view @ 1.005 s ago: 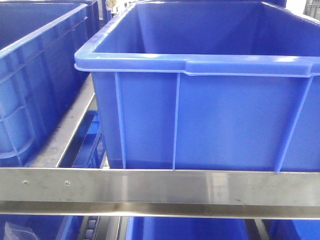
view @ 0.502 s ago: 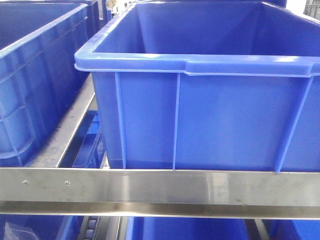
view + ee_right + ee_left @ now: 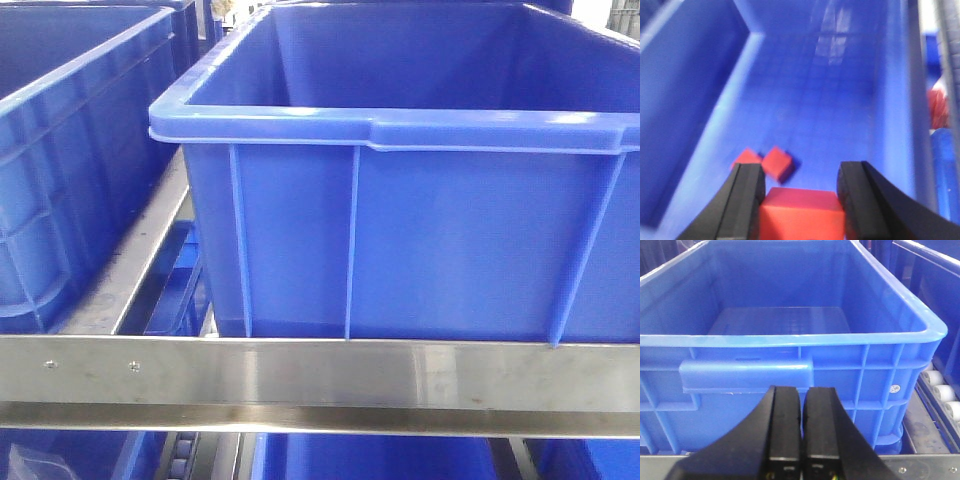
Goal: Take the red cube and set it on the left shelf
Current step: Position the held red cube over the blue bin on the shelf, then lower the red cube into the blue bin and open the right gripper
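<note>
In the right wrist view a red cube point(image 3: 802, 215) sits between the two black fingers of my right gripper point(image 3: 801, 172), touching both, so the gripper is shut on it. It hangs over the floor of a blue bin point(image 3: 840, 100). Two more red cubes point(image 3: 777, 162) point(image 3: 746, 157) lie on that floor just ahead, near the left wall. My left gripper point(image 3: 801, 390) is shut with nothing between its fingers. It faces the front wall of another blue bin point(image 3: 790, 339) whose inside shows nothing. Neither gripper appears in the front view.
The front view shows a large blue bin point(image 3: 400, 130) on a steel shelf rail point(image 3: 300, 375), a second blue bin point(image 3: 60, 150) to its left, and more blue bins below. White rollers point(image 3: 940, 390) run along the right of the left wrist view.
</note>
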Motion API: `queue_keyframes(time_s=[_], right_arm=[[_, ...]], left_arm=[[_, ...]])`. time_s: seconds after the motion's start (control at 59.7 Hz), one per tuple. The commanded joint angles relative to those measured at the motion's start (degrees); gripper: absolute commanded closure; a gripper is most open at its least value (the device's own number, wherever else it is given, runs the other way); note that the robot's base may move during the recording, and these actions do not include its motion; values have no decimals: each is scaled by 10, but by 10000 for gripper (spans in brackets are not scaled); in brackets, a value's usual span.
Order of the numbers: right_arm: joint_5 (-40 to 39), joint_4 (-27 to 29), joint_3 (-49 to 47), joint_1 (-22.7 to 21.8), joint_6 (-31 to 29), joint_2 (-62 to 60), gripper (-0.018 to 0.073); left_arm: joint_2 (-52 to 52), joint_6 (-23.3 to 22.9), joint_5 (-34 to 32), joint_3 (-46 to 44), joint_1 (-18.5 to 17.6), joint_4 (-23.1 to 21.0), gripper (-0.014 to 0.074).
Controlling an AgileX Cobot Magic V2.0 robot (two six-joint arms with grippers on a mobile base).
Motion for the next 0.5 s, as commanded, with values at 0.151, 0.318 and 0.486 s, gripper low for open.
queue_keyframes(time_s=[0.151, 0.318, 0.486], right_arm=[[-52, -3, -152, 3, -1, 161, 489], [-45, -3, -232, 28, -1, 255, 193], [-44, -3, -264, 52, -1, 303, -66]], left_arm=[[-9, 0, -50, 13, -2, -2, 495], [-9, 0, -50, 13, -2, -2, 495], [-9, 0, -50, 13, -2, -2, 495]])
